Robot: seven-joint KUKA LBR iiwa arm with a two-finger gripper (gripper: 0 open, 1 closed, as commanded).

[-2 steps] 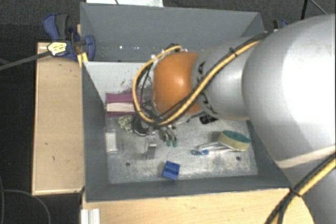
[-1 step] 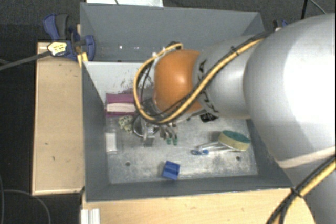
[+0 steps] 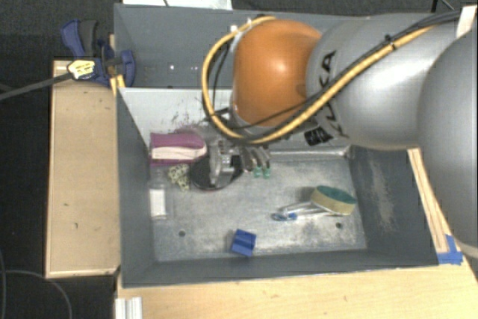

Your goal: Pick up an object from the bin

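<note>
My gripper (image 3: 233, 159) hangs low in the bin's left middle, under the arm's orange cover. Directly below and left of it lies a flat black round thing (image 3: 203, 178). A purple and pink block (image 3: 178, 146) sits just to the gripper's left, near the back wall. A small speckled lump (image 3: 178, 175) lies beside the black disc. Something small and green (image 3: 261, 172) shows at the gripper's lower right edge; I cannot tell whether it is loose.
A round brush with a green top (image 3: 334, 199) and a blue-tipped handle (image 3: 290, 214) lies at the right. A blue block (image 3: 243, 242) sits near the front wall. A small pale piece (image 3: 157, 202) rests by the left wall. The arm covers the bin's back right.
</note>
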